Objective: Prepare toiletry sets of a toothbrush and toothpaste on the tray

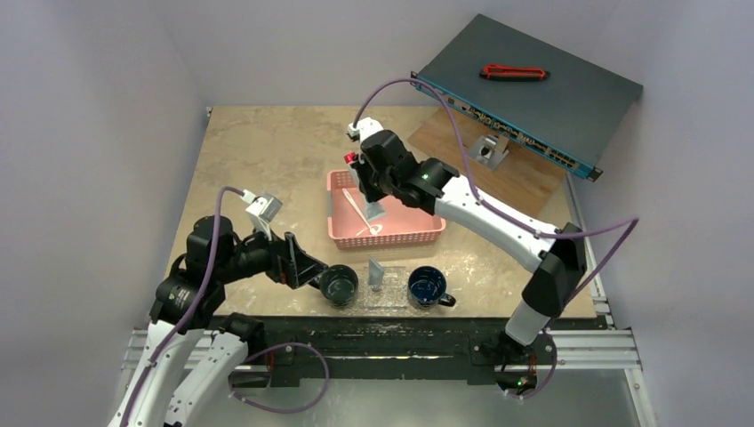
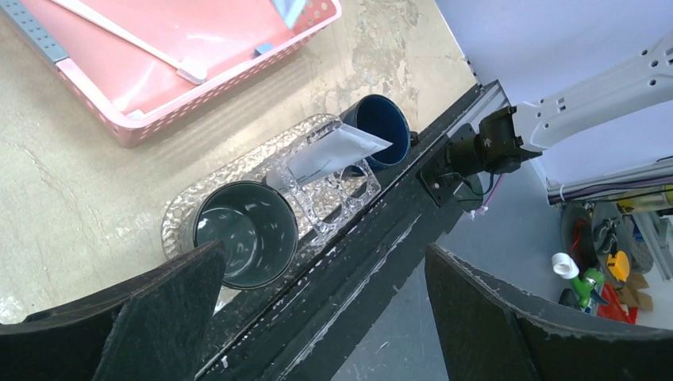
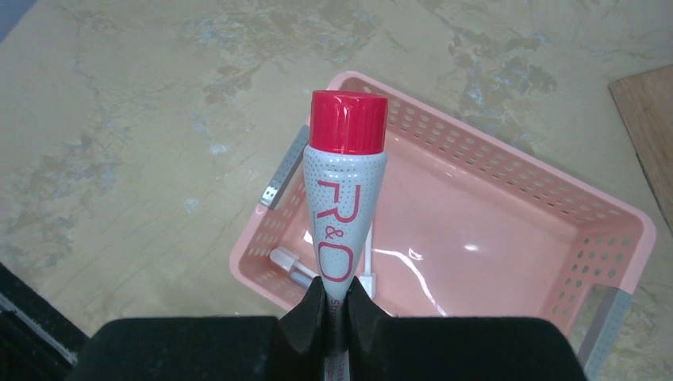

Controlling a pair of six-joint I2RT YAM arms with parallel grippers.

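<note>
Toothpaste [image 3: 347,198] sits pinched at its middle in the right gripper [image 3: 335,305]; soft, light tube, that spot looks the firmest hold. Left gripper [image 2: 324,258] gapes, empty.

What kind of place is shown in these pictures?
Probably a robotics lab cell: plain walls enclose the table, a metal rail runs along its near edge, and a rack electronics unit leans behind.

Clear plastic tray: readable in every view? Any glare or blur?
Left wrist: the clear dimpled plastic tray reads well, highlights picking out its texture. Top external: it nearly vanishes against the mottled table. Right wrist: tray out of frame; white glare streaks inside the pink slotted plastic basket.
</note>
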